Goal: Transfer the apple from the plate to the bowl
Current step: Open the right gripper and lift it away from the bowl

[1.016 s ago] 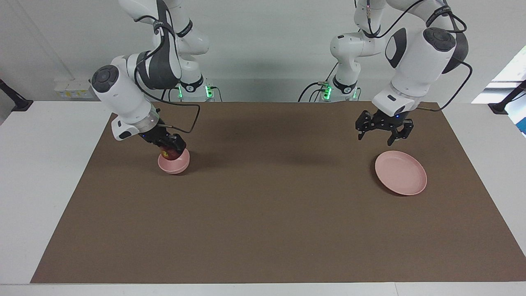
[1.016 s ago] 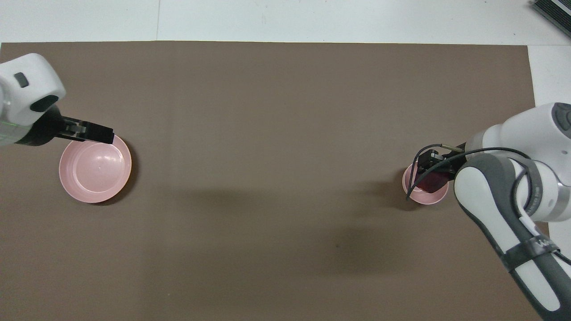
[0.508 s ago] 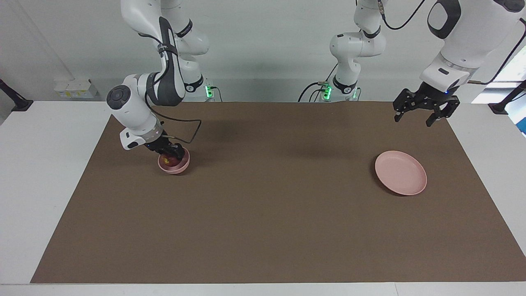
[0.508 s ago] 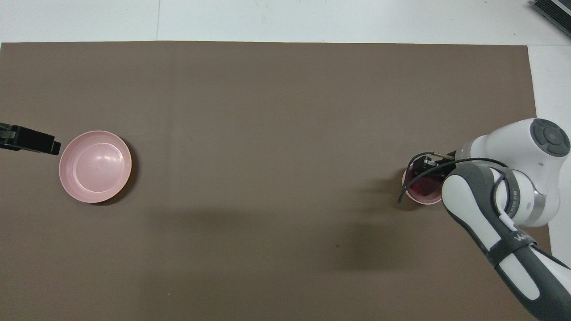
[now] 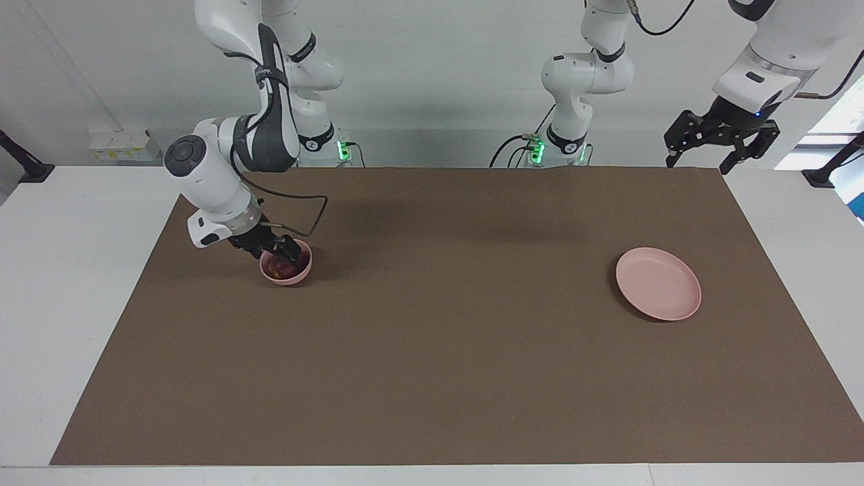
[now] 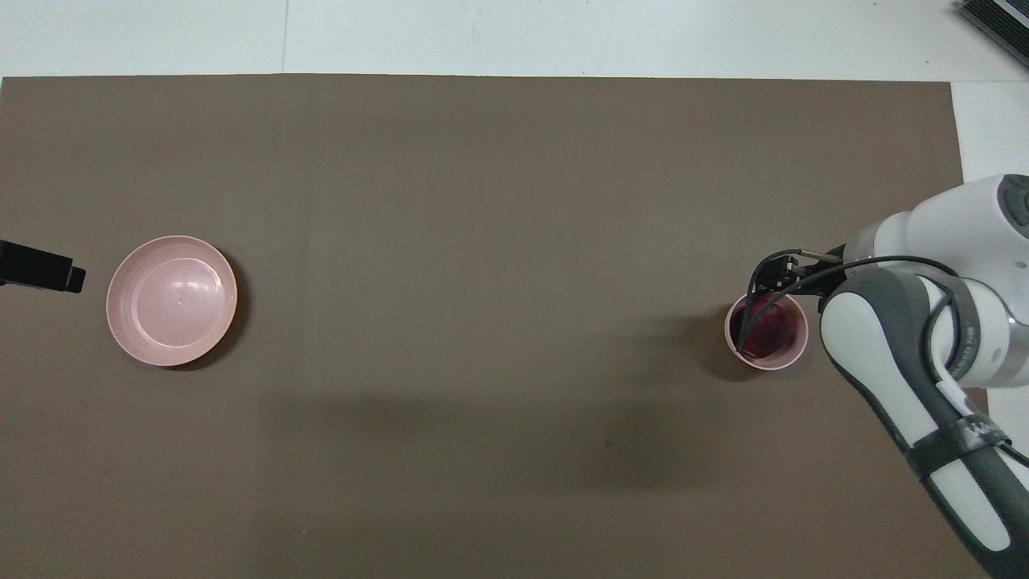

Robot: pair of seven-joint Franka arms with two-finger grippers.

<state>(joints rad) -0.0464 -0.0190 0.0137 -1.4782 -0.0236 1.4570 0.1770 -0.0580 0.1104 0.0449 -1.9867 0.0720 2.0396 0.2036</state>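
Observation:
The dark red apple (image 5: 276,268) lies in the small pink bowl (image 5: 295,271) at the right arm's end of the brown mat; it also shows in the overhead view (image 6: 764,333), inside the bowl (image 6: 792,354). My right gripper (image 5: 279,248) hangs just over the bowl's rim, open, off the apple; it also shows in the overhead view (image 6: 781,269). The wide pink plate (image 5: 658,292) lies bare at the left arm's end, and shows in the overhead view (image 6: 172,300). My left gripper (image 5: 698,160) is open and empty, raised high over the mat's corner, away from the plate.
The brown mat (image 5: 445,337) covers most of the white table (image 5: 61,270). A cable loops from the right wrist over the mat beside the bowl (image 5: 317,209). Only the tip of the left gripper (image 6: 42,273) shows in the overhead view.
My right gripper lowered the apple into the bowl, let go and drew back to the rim. My left gripper rose from above the plate and moved away toward the mat's corner.

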